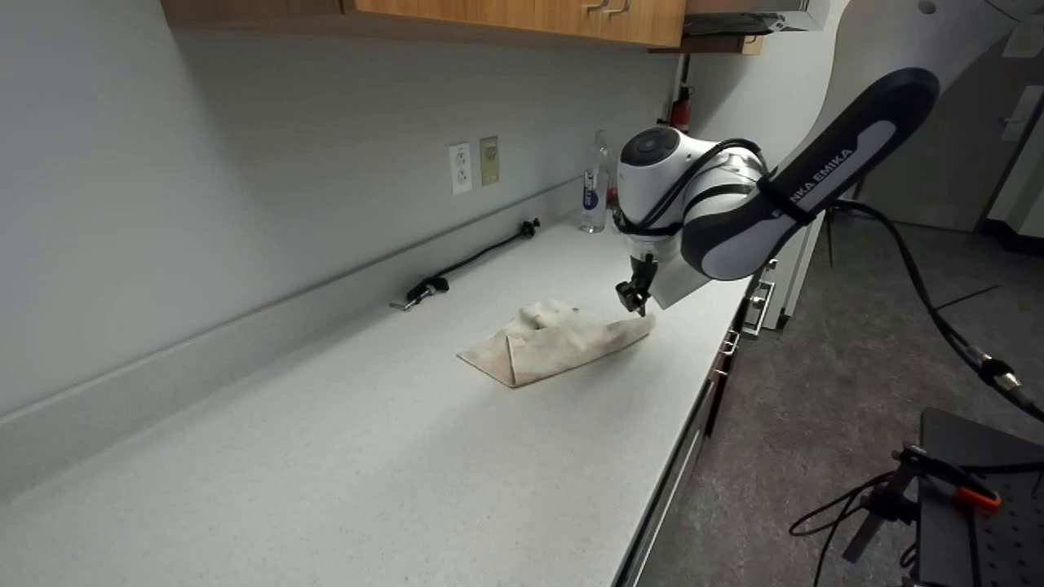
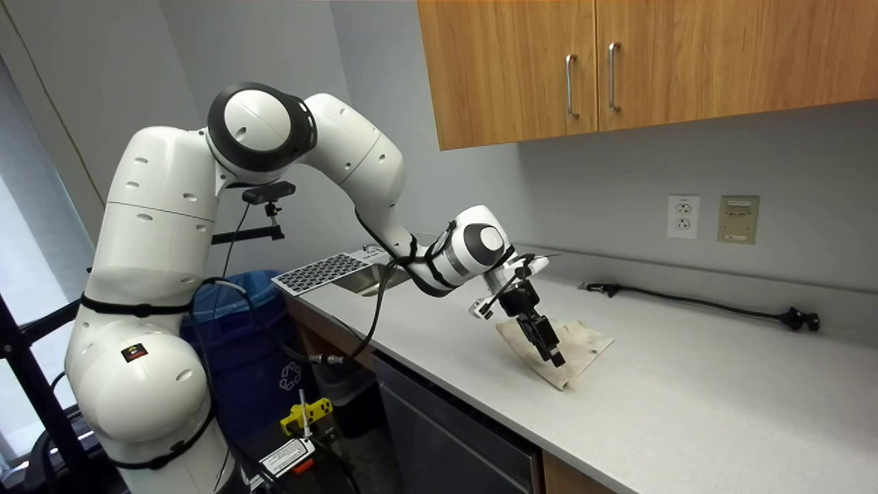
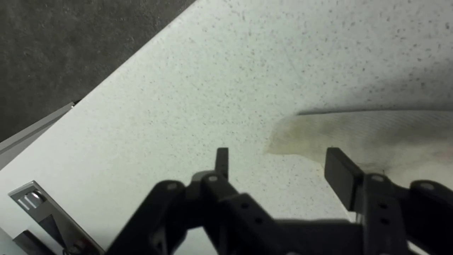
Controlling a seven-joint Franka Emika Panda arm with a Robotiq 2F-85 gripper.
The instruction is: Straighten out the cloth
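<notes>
Cloth (image 1: 563, 346) mid-frame on table (image 1: 367, 473) in an exterior view, folded and rumpled | tool (image 3: 278, 163) spread wide, holding nothing | wrist view: cloth's tip shows through the jaw gap, its long axis running off the right edge | next move likely rises away from that tip

Matt cloth (image 3: 385, 138) (finely ribbed); smooth countertop (image 1: 367, 456); wood-grain cabinet (image 2: 693, 62).
</notes>
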